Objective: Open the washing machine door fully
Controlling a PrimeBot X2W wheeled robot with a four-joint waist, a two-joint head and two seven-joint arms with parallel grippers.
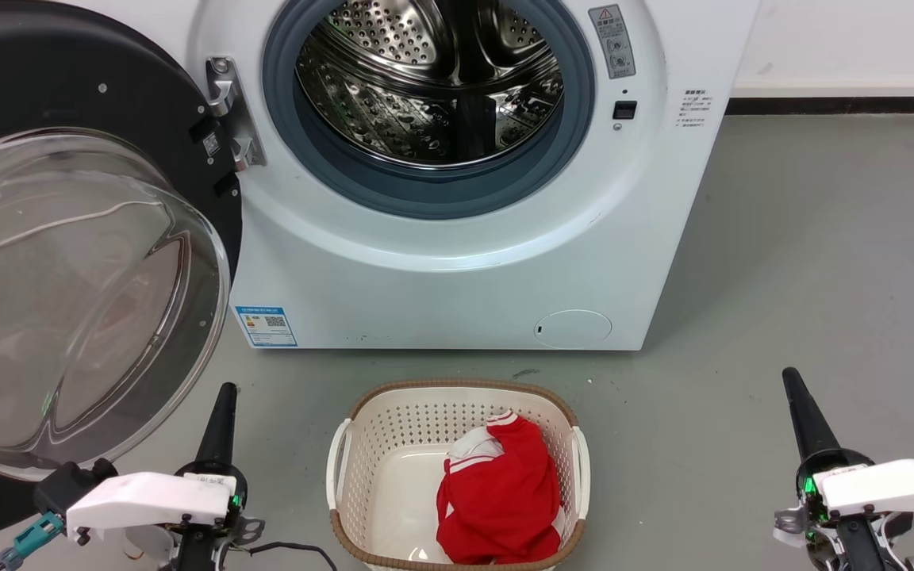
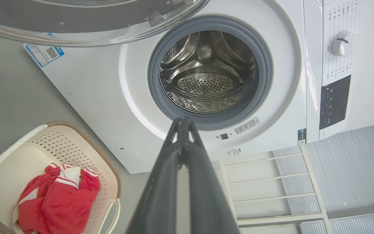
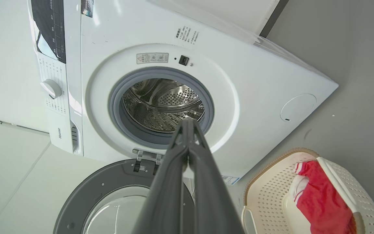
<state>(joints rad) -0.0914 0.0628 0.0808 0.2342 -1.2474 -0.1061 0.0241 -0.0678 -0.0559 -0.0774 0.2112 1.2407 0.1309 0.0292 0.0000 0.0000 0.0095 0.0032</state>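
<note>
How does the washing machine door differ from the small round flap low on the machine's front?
The washing machine door is large, glossy black with a clear glass bowl; the small flap is plain white. The door hangs swung open on its hinge, left of the drum; the flap sits shut, flush in the front panel. Both are round.

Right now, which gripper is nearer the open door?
The left gripper, fingers beside the round glossy black washing machine door; the right gripper stands past the cream basket.
</note>
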